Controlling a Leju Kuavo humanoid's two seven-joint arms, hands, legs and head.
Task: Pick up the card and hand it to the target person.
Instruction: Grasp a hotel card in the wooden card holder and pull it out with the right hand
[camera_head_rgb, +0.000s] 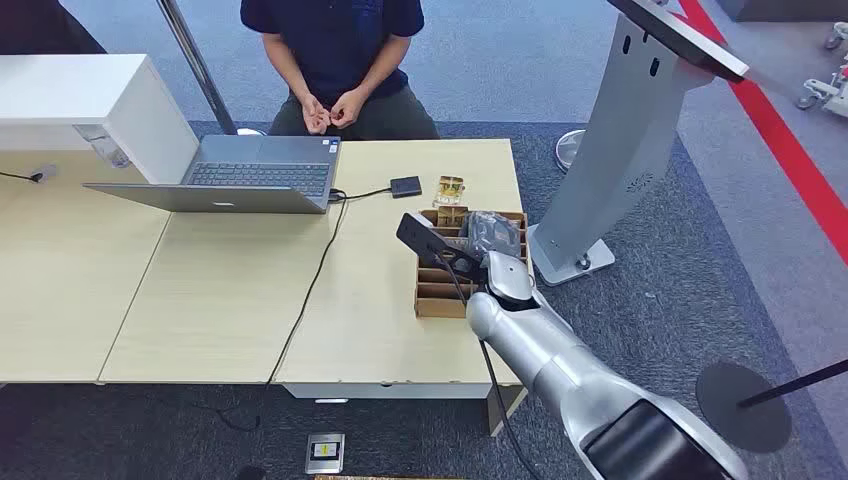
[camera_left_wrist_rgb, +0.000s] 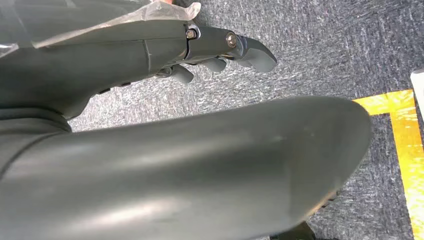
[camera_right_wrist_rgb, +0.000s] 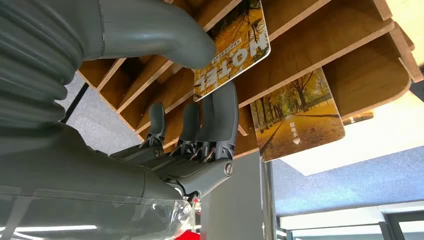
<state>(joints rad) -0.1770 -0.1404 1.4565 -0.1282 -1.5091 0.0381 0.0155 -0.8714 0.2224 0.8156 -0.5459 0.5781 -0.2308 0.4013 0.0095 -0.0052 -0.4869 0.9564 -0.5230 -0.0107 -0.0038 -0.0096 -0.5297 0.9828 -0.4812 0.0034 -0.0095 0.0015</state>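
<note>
My right hand (camera_head_rgb: 490, 240) reaches over the wooden slotted card rack (camera_head_rgb: 432, 300) at the table's right end. In the right wrist view its thumb (camera_right_wrist_rgb: 165, 35) and a finger pinch a hotel card (camera_right_wrist_rgb: 232, 45) printed with autumn trees, still among the rack's dividers (camera_right_wrist_rgb: 320, 55). A second card of the same kind (camera_right_wrist_rgb: 297, 117) stands in a slot further on, seen in the head view as card (camera_head_rgb: 451, 188) at the rack's far end. The person (camera_head_rgb: 335, 50) sits across the table with hands together. My left hand (camera_left_wrist_rgb: 220, 50) hangs over the carpet, holding nothing.
An open laptop (camera_head_rgb: 250, 175) and its cable lie on the table left of the rack, with a small black box (camera_head_rgb: 405, 185) near the far edge. A white cabinet (camera_head_rgb: 80, 100) stands at far left. A grey kiosk stand (camera_head_rgb: 620, 140) rises right of the table.
</note>
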